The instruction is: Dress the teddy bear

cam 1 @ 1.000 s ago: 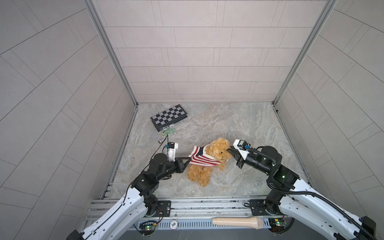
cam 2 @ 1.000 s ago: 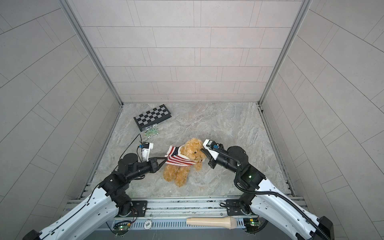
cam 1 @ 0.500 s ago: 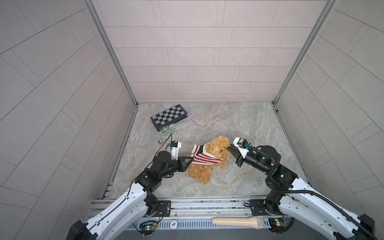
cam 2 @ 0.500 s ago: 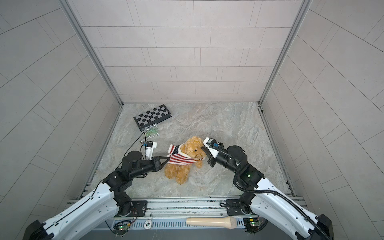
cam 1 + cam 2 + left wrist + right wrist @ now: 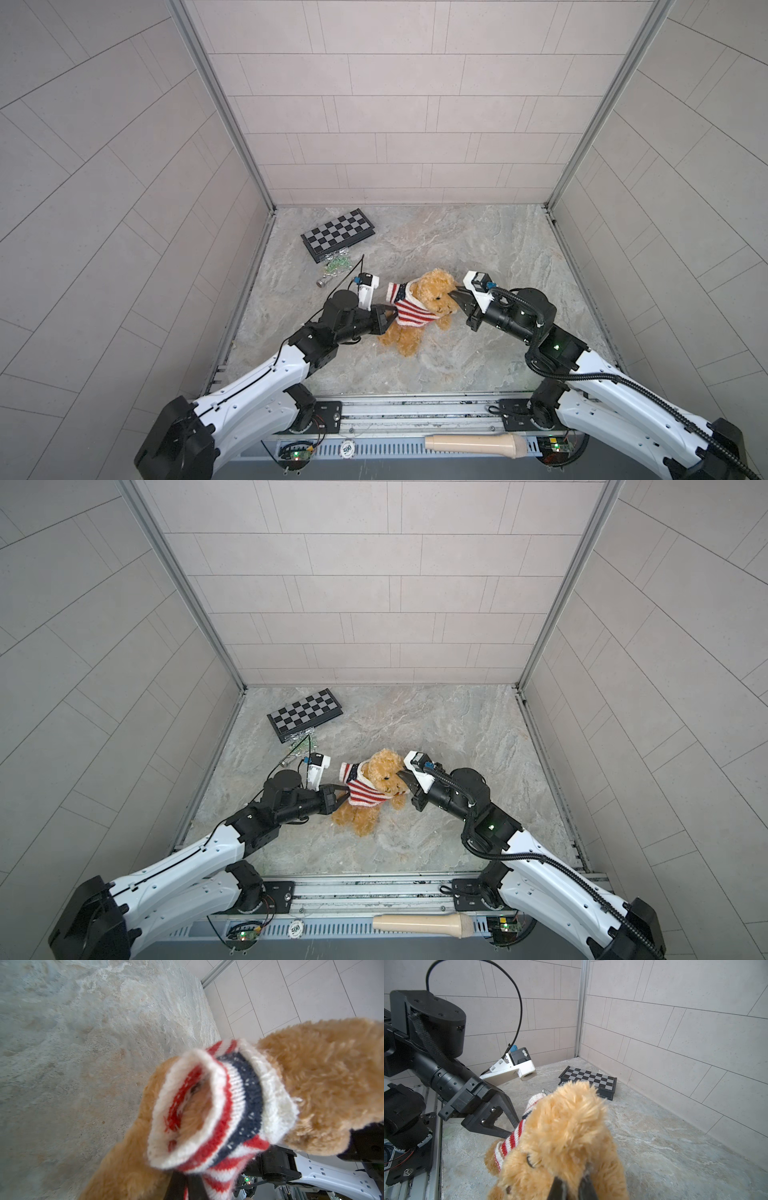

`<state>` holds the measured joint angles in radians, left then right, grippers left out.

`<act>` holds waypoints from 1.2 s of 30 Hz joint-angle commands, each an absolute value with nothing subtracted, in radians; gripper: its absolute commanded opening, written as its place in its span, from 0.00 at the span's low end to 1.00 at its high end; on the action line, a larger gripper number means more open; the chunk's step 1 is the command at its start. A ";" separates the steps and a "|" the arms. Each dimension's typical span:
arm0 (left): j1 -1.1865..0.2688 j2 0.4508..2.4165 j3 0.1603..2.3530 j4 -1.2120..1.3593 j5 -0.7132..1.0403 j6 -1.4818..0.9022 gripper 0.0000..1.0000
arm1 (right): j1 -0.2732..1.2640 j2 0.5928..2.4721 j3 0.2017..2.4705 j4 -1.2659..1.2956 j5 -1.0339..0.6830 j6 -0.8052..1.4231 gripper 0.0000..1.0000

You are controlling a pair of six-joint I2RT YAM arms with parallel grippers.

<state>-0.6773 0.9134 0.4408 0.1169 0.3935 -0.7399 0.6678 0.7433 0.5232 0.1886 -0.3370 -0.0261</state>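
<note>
chip (image 5: 347, 448): round token lying on the front rail, showing "500"
where seen: "500" is reading in both top views; same chip (image 5: 295, 928), same spot on the rail
digits: sitting dark on the chip's pale centre, ringed by a darker edge w/ pale marks
edge marks: looking like pattern only, too small to be reading as txt
cam (image 5: 520, 1056): black wrist cam on a white mount, carrying a small white mark; too small to be reading
PCBs (image 5: 296, 455): small boards at the rail ends, green LEDs glowing; any print is too small to be reading
other txt: nothing else is reading anywhere
</note>
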 commanded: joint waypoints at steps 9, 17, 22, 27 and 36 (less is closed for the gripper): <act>-0.684 0.616 0.570 -0.366 0.213 -0.525 0.55 | 0.672 0.740 0.605 0.045 -0.466 -0.190 0.00; -0.775 0.733 0.722 -0.236 0.338 -0.488 0.68 | 0.678 0.773 0.614 0.035 -0.560 -0.240 0.00; -0.842 0.898 0.830 -0.186 0.356 -0.430 0.70 | 0.681 0.784 0.614 0.031 -0.584 -0.248 0.00; -0.890 1.029 0.901 -0.151 0.357 -0.407 0.70 | 0.696 0.796 0.640 0.029 -0.587 -0.252 0.00; -0.912 1.142 0.925 -0.123 0.364 -0.434 0.47 | 0.707 0.813 0.648 0.030 -0.591 -0.265 0.00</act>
